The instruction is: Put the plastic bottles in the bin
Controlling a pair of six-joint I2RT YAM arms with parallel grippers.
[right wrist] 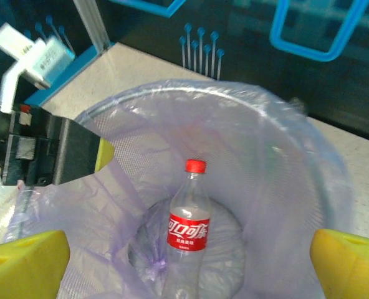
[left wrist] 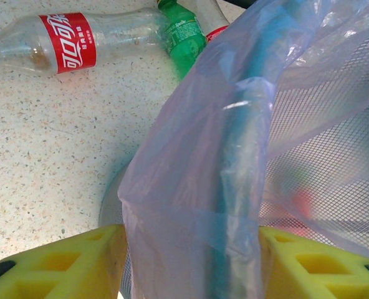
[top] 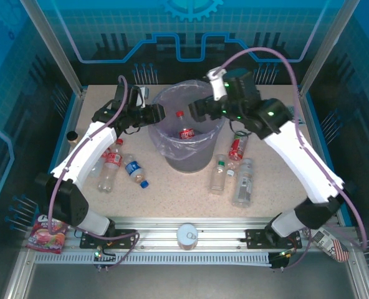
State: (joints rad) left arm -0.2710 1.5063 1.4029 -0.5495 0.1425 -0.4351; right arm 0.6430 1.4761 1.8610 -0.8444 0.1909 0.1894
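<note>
The bin (top: 172, 146), grey mesh lined with a pale-purple bag, stands mid-table. A clear plastic bottle (right wrist: 189, 227) with a red cap and red label stands inside it, also visible from above (top: 184, 129). My right gripper (right wrist: 189, 249) hovers over the bin mouth (top: 200, 111), open, with nothing between its yellow fingers (right wrist: 28, 255). My left gripper (left wrist: 194, 261) is part open around the bin's left rim (left wrist: 234, 187) and bag (top: 156, 114). More plastic bottles lie on the table: three at the left (top: 110, 165) (top: 134, 169), three at the right (top: 237, 147) (top: 219, 173) (top: 244, 182).
A silver tin can (top: 187, 235) sits on the front rail. A small amber jar (top: 72, 136) stands at the left edge, and a snack bag (top: 47, 233) lies by the left base. A red-label bottle (left wrist: 72, 47) and a green bottle (left wrist: 184, 37) lie beyond the bin.
</note>
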